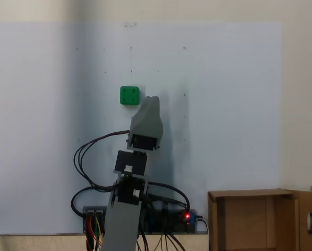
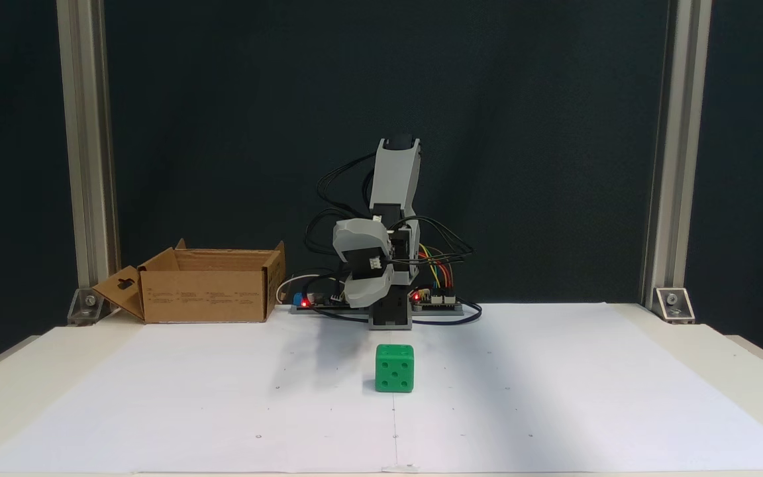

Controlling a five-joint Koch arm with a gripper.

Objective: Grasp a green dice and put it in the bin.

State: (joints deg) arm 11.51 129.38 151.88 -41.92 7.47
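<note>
One green dice (image 2: 395,368) sits alone on the white sheet (image 2: 554,397), in front of the arm's base and free of any contact. In a fixed view from above, the dice (image 1: 130,95) lies just up and left of the gripper (image 1: 152,99), close to the tip but apart from it. In the front-facing fixed view the gripper (image 2: 363,301) reaches forward, nearly level, its tip close to the dice and above the sheet.

Jaw state: part open. The view from above shows one grey shell with the jaws lined up one behind the other; the front view shows a gap between them.

Hard to make out: the dice's pips are faint from above, clearer from the front, where the facing side shows five. Dark cables loop around the arm and partly mask the base boards.

Bin (image 2: 206,285): brown cardboard, a side flap folded outward, standing left of the base in the front view. From above, the bin (image 1: 266,219) is cut off at the lower right edge; the visible part of its interior holds nothing.
</note>
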